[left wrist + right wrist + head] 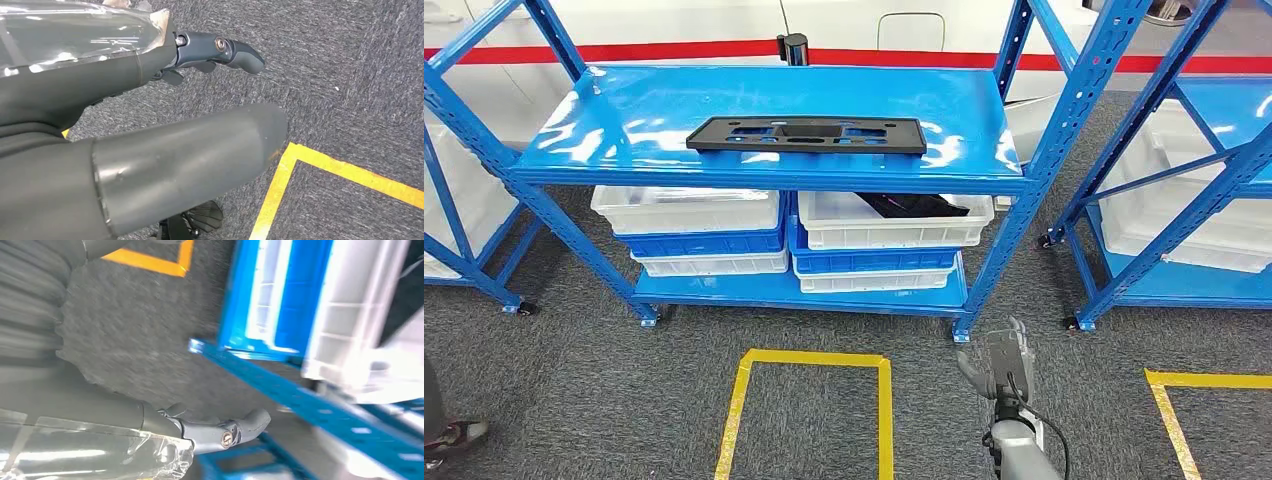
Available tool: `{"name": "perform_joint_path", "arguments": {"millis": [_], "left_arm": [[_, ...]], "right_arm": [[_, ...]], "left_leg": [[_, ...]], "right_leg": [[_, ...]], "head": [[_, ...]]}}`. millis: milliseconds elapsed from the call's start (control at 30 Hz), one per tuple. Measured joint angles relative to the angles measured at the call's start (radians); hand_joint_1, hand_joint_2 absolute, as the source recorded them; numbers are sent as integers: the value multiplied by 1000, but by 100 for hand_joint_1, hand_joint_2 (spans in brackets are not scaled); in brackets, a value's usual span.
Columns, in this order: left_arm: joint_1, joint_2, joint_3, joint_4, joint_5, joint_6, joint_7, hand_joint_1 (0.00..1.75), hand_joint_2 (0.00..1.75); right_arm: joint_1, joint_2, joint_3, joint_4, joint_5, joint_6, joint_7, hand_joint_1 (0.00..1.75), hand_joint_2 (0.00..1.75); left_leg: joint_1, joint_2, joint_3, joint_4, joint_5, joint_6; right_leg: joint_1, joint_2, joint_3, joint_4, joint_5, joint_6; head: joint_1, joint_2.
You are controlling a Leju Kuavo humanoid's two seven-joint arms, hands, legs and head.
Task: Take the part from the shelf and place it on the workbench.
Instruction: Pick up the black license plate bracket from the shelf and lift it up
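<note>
Now right hand (1002,362) raised, empty, fingers (1016,335) apart, below shelf (774,178).

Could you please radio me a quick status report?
Right robot hand raised, empty. Left robot hand empty. Black part untouched on shelf. Nothing in the way.

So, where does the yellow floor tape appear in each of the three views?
Head view: yellow floor tape outlines a square, low centre, in front of the blue shelf.
Left wrist view: a tape corner beyond the left robot hand.
Right wrist view: a tape corner, apart from the shelf.
Shared landmark: the grey carpet.
</note>
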Motion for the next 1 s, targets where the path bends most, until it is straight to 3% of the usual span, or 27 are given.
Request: {"name": "perform_joint_path", "arguments": {"millis": [400,1000], "left_arm": [[-3,-7,3,4,-4,11,8,0,0],[-4,0,3,8,-49,-28,21,0,0]], "right_arm": [[37,3,170,-268,285,-86,43,0,175],[35,-33,515,-679,773,-124,261,0,175]], "left_leg": [[0,1,0,0,0,0],[0,1,0,0,0,0]], "right_leg": [[0,1,0,0,0,0],[0,1,-1,0,0,0]], "head": [[0,0],[0,0]]}}
